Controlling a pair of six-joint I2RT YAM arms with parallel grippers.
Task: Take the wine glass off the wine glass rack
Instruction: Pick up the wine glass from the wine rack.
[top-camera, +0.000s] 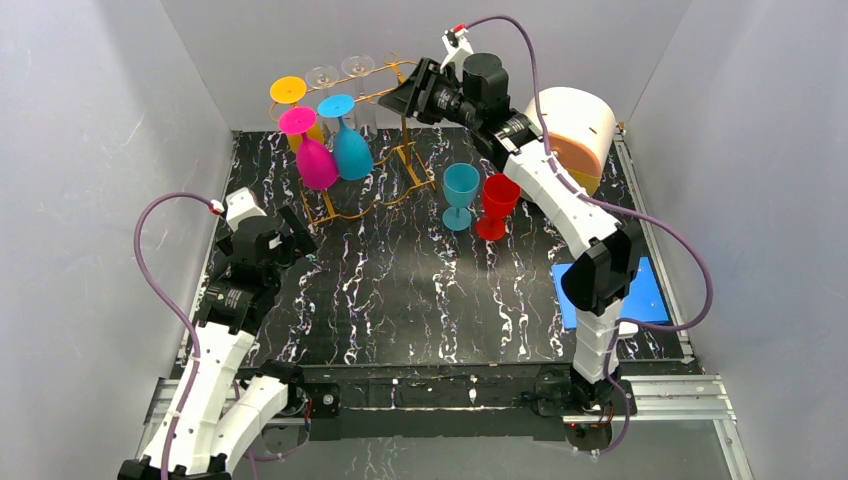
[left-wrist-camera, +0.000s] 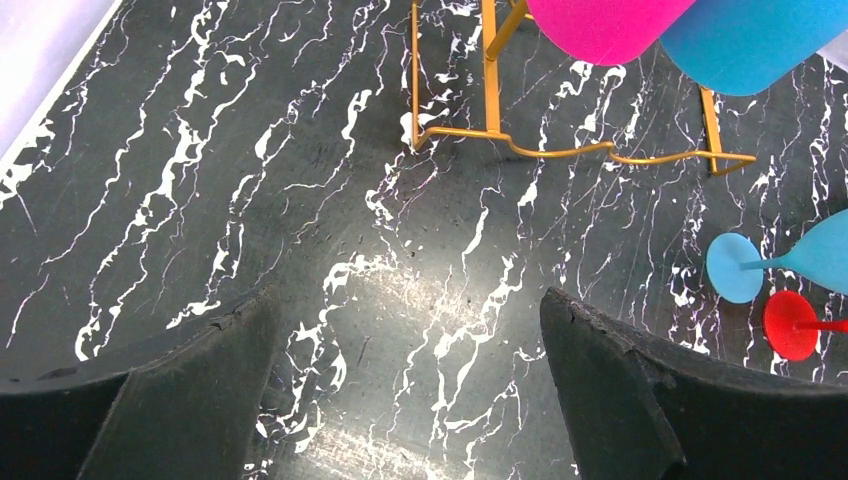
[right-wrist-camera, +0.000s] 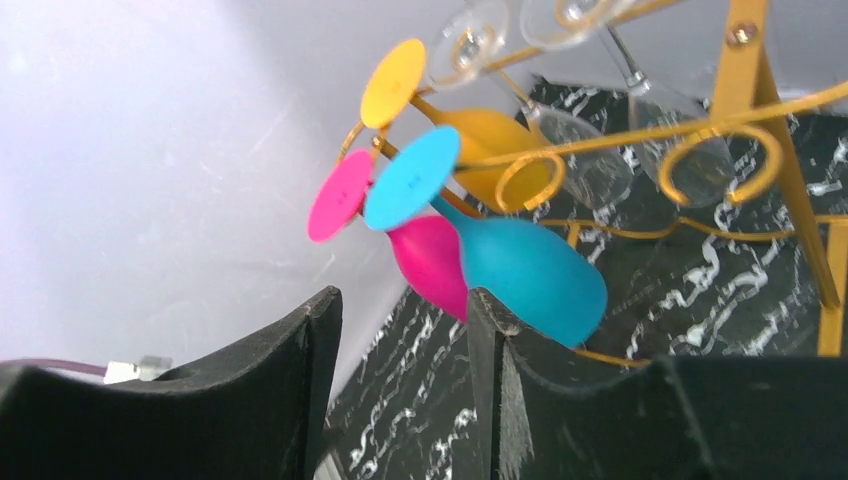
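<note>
The wine glass rack (top-camera: 395, 95) stands in the upper middle of the overhead view. A blue glass (top-camera: 351, 150) hangs bowl-down from its rails, with a pink glass (top-camera: 316, 164) close beside it, a yellow glass (top-camera: 288, 90) behind, and two clear glasses (top-camera: 340, 70) further along. A teal glass (top-camera: 460, 192) and a red glass (top-camera: 497, 203) already stand on the table (top-camera: 400, 290) right of centre.

The right pincer (right-wrist-camera: 403, 300) is raised at the rack's curled end, its jaws partly apart with nothing between them. In its own view the blue glass sits just right of the gap, partly behind the right-hand finger. The left pincer (left-wrist-camera: 408, 300) hangs well up at the left of the overhead view, spread wide and empty, over bare table.

The step in hand looks like lining up on the blue glass. It would go best if the gap is shifted rightward until the stem or the neck of the bowl is centred, and the jaws close only then. The glass should then be drawn along the rails toward the open end with its foot level. The main risks are nudging the pink glass or catching the foot on a curl.
</note>
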